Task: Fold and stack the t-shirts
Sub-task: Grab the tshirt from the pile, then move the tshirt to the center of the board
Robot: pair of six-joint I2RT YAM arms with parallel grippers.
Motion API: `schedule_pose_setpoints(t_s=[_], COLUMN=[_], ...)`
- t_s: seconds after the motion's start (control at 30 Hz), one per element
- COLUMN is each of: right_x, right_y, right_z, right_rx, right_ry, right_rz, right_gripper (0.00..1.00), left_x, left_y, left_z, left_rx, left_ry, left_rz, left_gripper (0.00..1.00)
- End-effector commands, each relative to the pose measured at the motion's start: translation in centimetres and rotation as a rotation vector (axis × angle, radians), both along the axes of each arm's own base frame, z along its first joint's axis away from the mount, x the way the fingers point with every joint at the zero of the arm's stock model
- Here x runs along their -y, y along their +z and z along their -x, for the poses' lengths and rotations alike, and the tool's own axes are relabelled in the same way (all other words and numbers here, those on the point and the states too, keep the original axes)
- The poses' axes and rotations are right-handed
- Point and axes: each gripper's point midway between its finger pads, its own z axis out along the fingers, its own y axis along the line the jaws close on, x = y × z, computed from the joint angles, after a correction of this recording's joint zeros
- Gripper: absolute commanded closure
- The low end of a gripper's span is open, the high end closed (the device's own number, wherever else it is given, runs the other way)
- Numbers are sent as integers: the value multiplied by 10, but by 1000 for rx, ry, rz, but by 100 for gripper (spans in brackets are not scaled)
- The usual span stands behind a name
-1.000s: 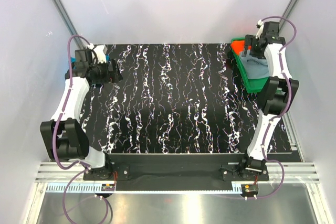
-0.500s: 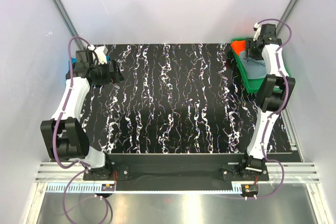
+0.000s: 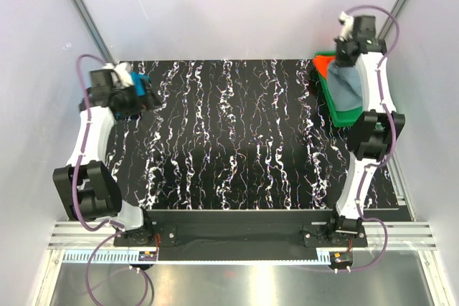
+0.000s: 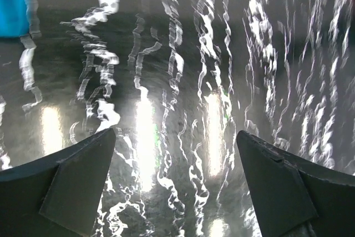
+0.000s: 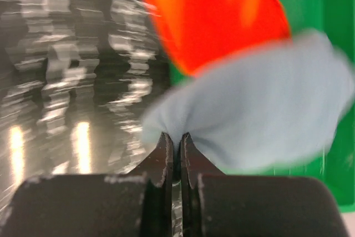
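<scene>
1. One table (image 3: 237, 141), black with white marbling, takes up the middle. Its broad centre lies bare between the arms, and pale walls stand close on the left, the right and the far side.
2. There are two arms. The left arm (image 3: 90, 134) reaches up the table's left edge, and the right arm (image 3: 373, 105) reaches up the right edge to the far right corner.
3. One green tray (image 3: 346, 115) sits at the far right corner, tight against the table's right edge.
4. There are three t-shirts.
   - The grey-blue shirt (image 5: 260, 115) is soft and bunched. It hangs from the right fingers over the tray, and its lower part sags towards the tray.
   - The orange-red shirt (image 5: 216, 15) lies crumpled at the tray's far end, partly over the rim towards the table.
   - The teal-blue shirt (image 3: 138, 85) shows only as a bright patch at the far left corner, just beside the left arm's tip, and is mostly hidden.
5. There are two grippers.
   - The right gripper (image 5: 173, 137) has its fingers pressed together, pinching a fold of the grey-blue shirt.
   - The left gripper (image 4: 175, 134) has its fingers spread wide over bare table and holds nothing.
</scene>
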Motion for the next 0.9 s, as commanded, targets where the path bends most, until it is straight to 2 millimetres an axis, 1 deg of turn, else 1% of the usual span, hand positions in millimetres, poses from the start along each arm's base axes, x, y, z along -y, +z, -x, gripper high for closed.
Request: schedule_pose_setpoints(t_s=[0.0,0.03,0.07,0.1,0.17,0.2,0.23,0.27,0.3,0.33,0.37,0.4,0.43,0.47,0.5,0.53,0.57,0.6,0.63,0.67,0.7,0.73,0.77,0.8,0.83,0.87], right_x=[-136,-158,-176,-210,-245,-270,-285,-295,-305,-305,-304,-301,-292,-283,-278,-268,-267,-263,-260,-258,-255,-251,-246,-242,-236,-222], right_y=[158,170,189,196,213,217,225,242,248,256,255,249,239,217,204,170,157,138,93,70,49,17,8,3,1,4], right_z=[38,47,60,72,92,104,114,121,127,129,128,126,119,116,115,115,113,114,119,123,128,138,141,142,138,129], right_rx=[300,324,366,382,406,406,417,448,458,473,466,454,442,398,373,299,284,239,116,43,-25,-123,-154,-165,-154,-132], right_ry=[370,436,481,557,638,696,745,755,772,768,752,739,691,669,654,633,637,629,640,643,647,669,673,670,658,610], right_rz=[-25,-48,-56,-74,-136,-169,-206,-242,-265,-281,-287,-270,-224,-183,-162,-143,-126,-108,-85,-75,-67,-42,-27,-12,6,1], right_gripper=[100,100,100,100,100,100,100,100,100,100,100,100,100,100,100,100,100,60,30,6,1,0,0,0,0,0], left_x=[-35,-39,-44,-51,-53,-52,-49,-47,-43,-43,-43,-43,-44,-43,-43,-43,-42,-41,-41,-40,-39,-39,-38,-35,-32,-28], left_y=[33,35,35,36,36,37,39,43,45,45,46,46,48,48,49,49,49,50,49,50,49,49,50,51,54,56], left_z=[-7,-7,-8,-8,-9,-11,-11,-12,-13,-14,-14,-15,-15,-15,-15,-14,-14,-14,-14,-14,-15,-15,-16,-15,-14,-12], left_rx=[63,69,74,79,80,83,89,98,100,102,101,103,105,106,106,107,106,107,105,106,103,104,105,108,114,124], left_ry=[184,193,207,223,221,217,202,195,181,176,178,177,177,174,174,169,165,160,160,156,151,151,145,136,114,87], left_rz=[170,189,190,184,175,182,198,212,227,231,233,233,232,229,231,233,235,239,239,243,250,251,259,263,275,267], left_gripper=[1,1,1,1,1,1,1,1,1,1,1,1,1,1,1,1,1,1,1,1,1,1,1,1,1,1])
